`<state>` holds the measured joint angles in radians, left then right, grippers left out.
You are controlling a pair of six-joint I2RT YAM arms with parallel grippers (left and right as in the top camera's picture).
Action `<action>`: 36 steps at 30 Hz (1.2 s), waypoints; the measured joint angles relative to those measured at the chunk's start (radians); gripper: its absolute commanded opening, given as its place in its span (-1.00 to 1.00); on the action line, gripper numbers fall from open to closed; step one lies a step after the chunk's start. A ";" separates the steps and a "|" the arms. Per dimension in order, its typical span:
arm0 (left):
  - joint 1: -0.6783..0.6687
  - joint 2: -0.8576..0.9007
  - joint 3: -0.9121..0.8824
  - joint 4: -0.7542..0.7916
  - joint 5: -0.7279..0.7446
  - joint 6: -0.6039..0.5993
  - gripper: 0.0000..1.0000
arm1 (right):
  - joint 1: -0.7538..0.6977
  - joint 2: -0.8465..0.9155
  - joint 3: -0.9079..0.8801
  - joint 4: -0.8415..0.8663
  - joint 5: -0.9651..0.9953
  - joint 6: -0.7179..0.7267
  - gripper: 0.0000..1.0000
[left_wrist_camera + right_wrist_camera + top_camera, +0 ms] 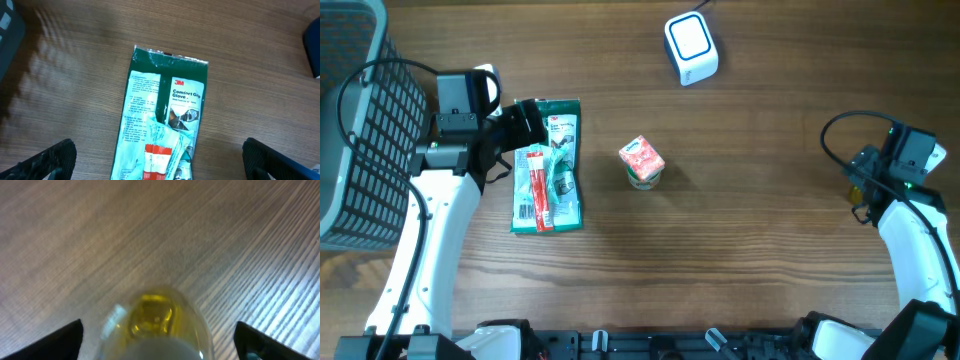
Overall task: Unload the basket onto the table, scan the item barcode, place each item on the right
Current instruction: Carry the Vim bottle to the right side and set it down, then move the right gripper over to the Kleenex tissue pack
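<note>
Logged: 3M glove packet [165, 115] lay flat on the desk [75, 60] under my left fingers [50, 162]. These were wide open and empty, spanning its short width, with its long axis running ahead. Right fingers [55, 342] were also spread, gripping nothing, well apart.

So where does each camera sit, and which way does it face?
Overhead: above the brown wooden table, facing down; white left arm and right arm show.
Left wrist: left arm, looking down at the green plastic glove packet; black fingertips in bottom corners.
Right wrist: right arm, over a blurred yellowish round object; fingertips likewise.
Overhead and left wrist share the packet.
</note>
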<state>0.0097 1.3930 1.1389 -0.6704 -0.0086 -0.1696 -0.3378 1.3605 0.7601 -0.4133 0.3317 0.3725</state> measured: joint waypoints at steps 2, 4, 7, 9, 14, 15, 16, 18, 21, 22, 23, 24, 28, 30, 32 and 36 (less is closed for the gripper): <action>0.000 0.000 0.000 0.000 0.000 0.000 1.00 | 0.000 -0.003 0.004 -0.028 -0.007 -0.006 0.99; 0.000 0.000 0.000 0.000 0.000 0.000 1.00 | 0.000 -0.013 0.023 -0.075 -0.014 -0.011 1.00; 0.000 0.000 0.000 0.000 0.000 0.000 1.00 | 0.000 -0.063 0.089 -0.144 -0.044 -0.019 0.99; 0.000 0.000 0.000 0.000 0.000 0.000 1.00 | 0.000 -0.104 0.138 -0.188 -0.071 -0.023 0.99; 0.000 0.000 0.000 0.000 0.000 0.000 1.00 | 0.000 -0.190 0.241 -0.294 -0.257 -0.090 0.99; 0.000 0.000 0.000 0.000 0.000 0.000 1.00 | 0.002 -0.200 0.247 -0.301 -0.301 -0.113 1.00; 0.000 0.000 0.000 0.000 0.000 0.000 1.00 | 0.012 -0.219 0.251 -0.320 -0.384 -0.153 1.00; 0.000 0.000 0.000 0.000 0.000 0.000 1.00 | 0.054 -0.235 0.251 -0.358 -0.487 -0.205 0.99; 0.000 0.000 0.000 0.000 0.000 0.000 1.00 | 0.150 -0.232 0.253 -0.408 -0.577 -0.246 0.92; 0.000 0.000 0.000 0.000 0.000 0.000 1.00 | 0.188 -0.228 0.253 -0.414 -0.595 -0.251 0.87; 0.000 0.000 0.000 0.000 0.000 0.000 1.00 | 0.243 -0.219 0.253 -0.414 -0.614 -0.262 0.81; 0.000 0.000 0.000 0.000 0.000 0.000 1.00 | 0.296 -0.204 0.253 -0.414 -0.625 -0.262 0.78; 0.000 0.000 0.000 0.000 0.000 0.000 1.00 | 0.499 -0.119 0.253 -0.352 -0.646 -0.221 0.78; 0.000 0.000 0.000 0.000 0.000 0.000 1.00 | 0.593 -0.061 0.253 -0.317 -0.650 -0.194 0.79; 0.000 0.000 0.000 0.000 0.000 0.000 1.00 | 0.679 0.013 0.253 -0.267 -0.649 -0.173 0.77; 0.000 0.000 0.000 0.000 0.000 0.000 1.00 | 0.781 0.135 0.281 -0.265 -0.649 -0.148 0.64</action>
<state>0.0097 1.3930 1.1389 -0.6704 -0.0086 -0.1699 0.4435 1.4956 1.0409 -0.6781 -0.3168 0.2241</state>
